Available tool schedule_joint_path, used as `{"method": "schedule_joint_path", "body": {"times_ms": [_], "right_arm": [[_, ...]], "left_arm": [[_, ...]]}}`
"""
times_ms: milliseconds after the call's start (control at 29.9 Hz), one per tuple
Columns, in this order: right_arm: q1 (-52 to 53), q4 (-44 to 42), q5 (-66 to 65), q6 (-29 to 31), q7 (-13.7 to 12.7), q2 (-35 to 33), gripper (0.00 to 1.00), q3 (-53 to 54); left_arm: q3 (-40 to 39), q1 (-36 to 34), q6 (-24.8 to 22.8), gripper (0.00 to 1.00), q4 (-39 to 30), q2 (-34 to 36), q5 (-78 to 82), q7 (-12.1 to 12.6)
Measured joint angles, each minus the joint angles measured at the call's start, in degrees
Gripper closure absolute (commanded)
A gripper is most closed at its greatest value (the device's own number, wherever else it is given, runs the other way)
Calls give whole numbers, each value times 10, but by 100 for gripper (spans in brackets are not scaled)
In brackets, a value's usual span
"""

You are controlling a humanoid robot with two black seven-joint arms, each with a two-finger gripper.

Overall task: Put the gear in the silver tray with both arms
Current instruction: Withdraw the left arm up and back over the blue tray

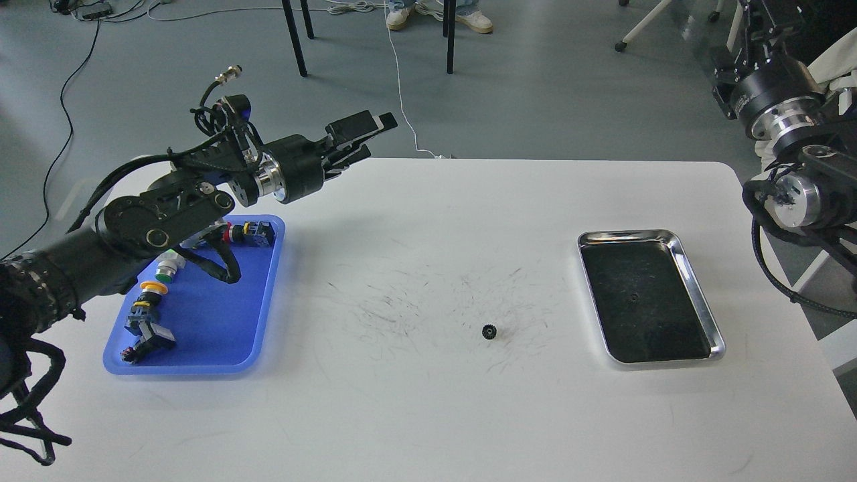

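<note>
Meanwhile the gear [489, 331] lies alone on the worktop [428, 415], left of the silver tray [696, 294] (still empty), while the left claw [365, 137] hovers spread, apparently awaiting pickup.

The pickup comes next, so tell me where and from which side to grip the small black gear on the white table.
Take the small black toothed gear across its toothed rim, coming straight down from above. It looks to lie flat on the white table, so its sides sit too low for a level approach, and the scuffed surface around it is bare, leaving room for both fingers. It is too small here to judge its hub.
</note>
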Motion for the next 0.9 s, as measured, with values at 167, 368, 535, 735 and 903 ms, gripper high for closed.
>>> {"method": "schedule_joint_path", "body": {"times_ms": [167, 368, 535, 735, 903], "right_arm": [[0, 22, -18, -2, 0, -5, 2, -1], [0, 45, -51, -5, 0, -11, 3, -4], [-1, 65, -110, -6, 0, -19, 3, -21], [-2, 81, -180, -6, 0, -18, 4, -35], [-2, 78, -233, -8, 0, -13, 4, -62]], "left_arm": [[-25, 0, -49, 1, 11, 26, -39, 0], [-81, 3, -110, 1, 29, 48, -114, 0], [-96, 6, -115, 1, 62, 58, -182, 0], [-106, 10, -115, 1, 134, 51, -266, 0], [-112, 28, -115, 1, 170, 43, -295, 0]]}}
